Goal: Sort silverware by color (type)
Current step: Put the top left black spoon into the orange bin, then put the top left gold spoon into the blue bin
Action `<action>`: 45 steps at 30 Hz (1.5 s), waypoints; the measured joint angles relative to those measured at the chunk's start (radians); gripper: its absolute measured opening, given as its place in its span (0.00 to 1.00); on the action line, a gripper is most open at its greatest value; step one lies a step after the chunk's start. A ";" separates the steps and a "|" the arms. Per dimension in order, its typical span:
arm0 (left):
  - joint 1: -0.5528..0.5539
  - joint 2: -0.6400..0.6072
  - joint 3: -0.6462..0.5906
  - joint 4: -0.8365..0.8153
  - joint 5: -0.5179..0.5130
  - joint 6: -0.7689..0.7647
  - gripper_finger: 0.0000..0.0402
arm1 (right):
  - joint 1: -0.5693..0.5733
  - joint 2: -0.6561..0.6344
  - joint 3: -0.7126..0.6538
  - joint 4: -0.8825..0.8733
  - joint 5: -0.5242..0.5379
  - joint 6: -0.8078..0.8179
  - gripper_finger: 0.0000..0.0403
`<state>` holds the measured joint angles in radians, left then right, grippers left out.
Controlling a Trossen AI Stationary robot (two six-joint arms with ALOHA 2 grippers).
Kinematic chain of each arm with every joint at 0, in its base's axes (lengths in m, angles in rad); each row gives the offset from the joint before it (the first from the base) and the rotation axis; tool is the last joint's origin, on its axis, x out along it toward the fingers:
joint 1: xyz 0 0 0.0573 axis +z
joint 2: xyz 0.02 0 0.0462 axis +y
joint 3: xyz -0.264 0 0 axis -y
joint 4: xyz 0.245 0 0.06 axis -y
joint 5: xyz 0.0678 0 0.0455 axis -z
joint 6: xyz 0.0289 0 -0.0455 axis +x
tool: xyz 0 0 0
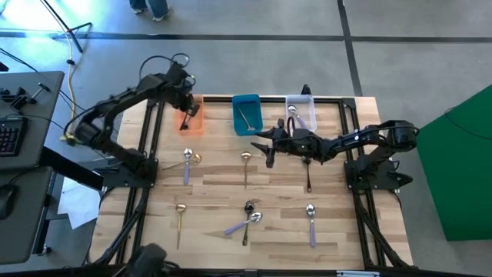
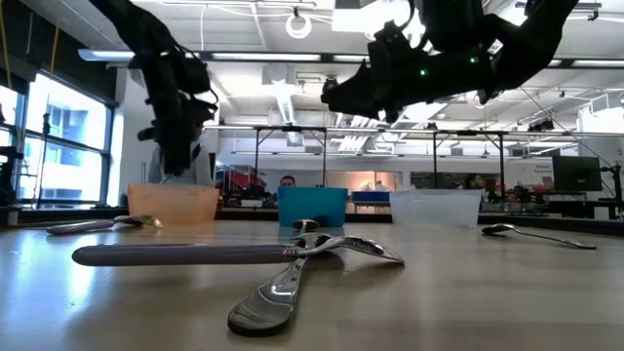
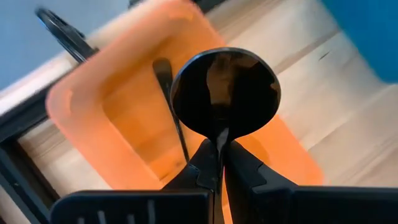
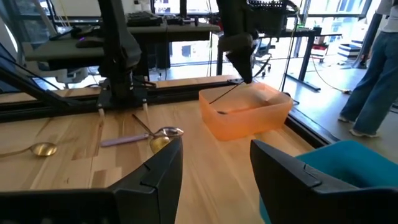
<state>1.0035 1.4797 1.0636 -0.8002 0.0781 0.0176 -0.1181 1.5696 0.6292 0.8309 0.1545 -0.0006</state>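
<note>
Black spoon (image 3: 225,92) clamped in left jaws over orange bin (image 3: 93,106); right jaws open.

Pretty crowded along the far edge: orange bin (image 1: 191,123), teal bin (image 1: 247,113) and clear bin (image 1: 301,112) lined up, left claw (image 1: 185,117) over the orange one. Spoons scattered mid-way and nearer the front.
</note>
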 joint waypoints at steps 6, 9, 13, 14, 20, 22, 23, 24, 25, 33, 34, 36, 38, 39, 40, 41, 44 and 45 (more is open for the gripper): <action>0.000 0.114 0.032 -0.066 -0.007 0.046 0.00 | 0.000 0.000 0.000 -0.025 0.000 -0.007 0.43; 0.000 0.149 0.032 -0.070 -0.009 0.051 0.00 | 0.000 0.000 0.000 -0.027 0.000 -0.007 0.43; 0.000 0.181 0.032 -0.068 -0.009 0.065 0.00 | 0.000 0.000 0.000 -0.027 0.000 -0.008 0.43; 0.000 0.187 0.032 -0.069 -0.009 0.065 0.00 | 0.000 0.000 0.000 -0.027 0.000 -0.007 0.43; 0.000 0.202 0.032 -0.068 -0.014 0.065 0.04 | 0.000 0.000 0.000 -0.027 0.000 -0.007 0.43; 0.000 0.202 0.032 -0.065 -0.017 0.064 0.07 | 0.000 0.000 0.000 -0.027 0.000 -0.007 0.43; 0.000 0.202 0.032 -0.066 -0.025 0.063 0.09 | 0.000 0.000 0.000 -0.027 0.000 -0.007 0.43; 0.000 0.202 0.032 -0.067 -0.038 0.063 0.11 | 0.000 0.000 0.000 -0.027 0.000 -0.007 0.43; 0.000 0.202 0.032 -0.068 -0.054 0.065 0.13 | 0.000 0.000 0.000 -0.028 0.000 -0.007 0.43; -0.003 0.164 0.032 -0.068 -0.087 0.086 0.23 | 0.000 0.000 0.000 -0.068 0.000 -0.007 0.43; -0.006 0.148 0.032 -0.069 -0.096 0.089 0.23 | 0.000 0.000 0.000 -0.073 0.000 -0.007 0.43; -0.020 0.106 0.032 -0.068 -0.112 0.093 0.22 | 0.000 0.000 0.000 -0.086 0.000 -0.007 0.43; -0.038 0.055 0.031 -0.063 -0.117 0.098 0.20 | 0.000 0.000 0.000 -0.100 0.000 -0.007 0.40; -0.050 0.025 0.028 -0.053 -0.117 0.096 0.18 | 0.000 0.000 0.000 -0.107 0.000 -0.008 0.39; -0.067 -0.009 0.021 -0.037 -0.117 0.091 0.17 | 0.000 0.000 0.000 -0.116 0.000 -0.007 0.37; -0.086 -0.045 0.010 -0.008 -0.117 0.087 0.15 | 0.000 0.000 0.000 -0.126 0.000 -0.007 0.34; -0.154 -0.161 -0.045 0.086 -0.116 0.060 0.09 | 0.000 0.000 0.000 -0.158 0.000 -0.007 0.25; -0.182 -0.199 -0.072 0.129 -0.116 0.048 0.08 | 0.000 0.000 0.000 -0.172 0.000 -0.007 0.22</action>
<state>0.8219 1.2803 0.9913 -0.6715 -0.0380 0.0652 -0.1181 1.5692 0.6289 0.6584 0.1545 -0.0080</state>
